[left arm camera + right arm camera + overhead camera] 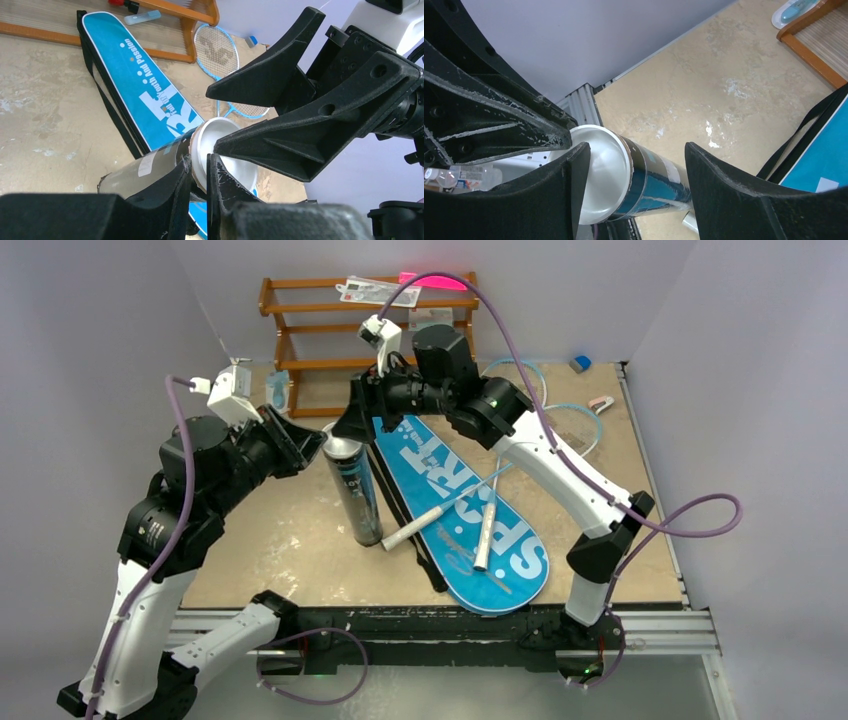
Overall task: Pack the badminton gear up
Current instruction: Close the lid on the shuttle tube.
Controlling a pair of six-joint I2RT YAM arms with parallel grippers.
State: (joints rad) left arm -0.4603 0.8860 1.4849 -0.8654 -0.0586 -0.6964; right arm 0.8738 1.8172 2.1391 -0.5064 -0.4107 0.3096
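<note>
The black tube stands upright on the table in the top view, its upper end between the two claws: the left gripper meets it from the side, and the right gripper hangs just over it. Beside the tube, under the right arm, the blue bag lies flat with two white racket handles across it. The wooden rack stands beyond both claws. In the left wrist view the left gripper has its fingers almost together and clamps the white rim of the black tube, which runs in the narrow gap. Just above it the right gripper is spread wide. Farther out lie the blue bag and two racket heads, near the wooden rack. In the right wrist view the right gripper stands wide apart, with the top of the black tube between its fingers and nearer to one of them. I cannot see either finger pressing it. The left gripper touches the white rim.
</note>
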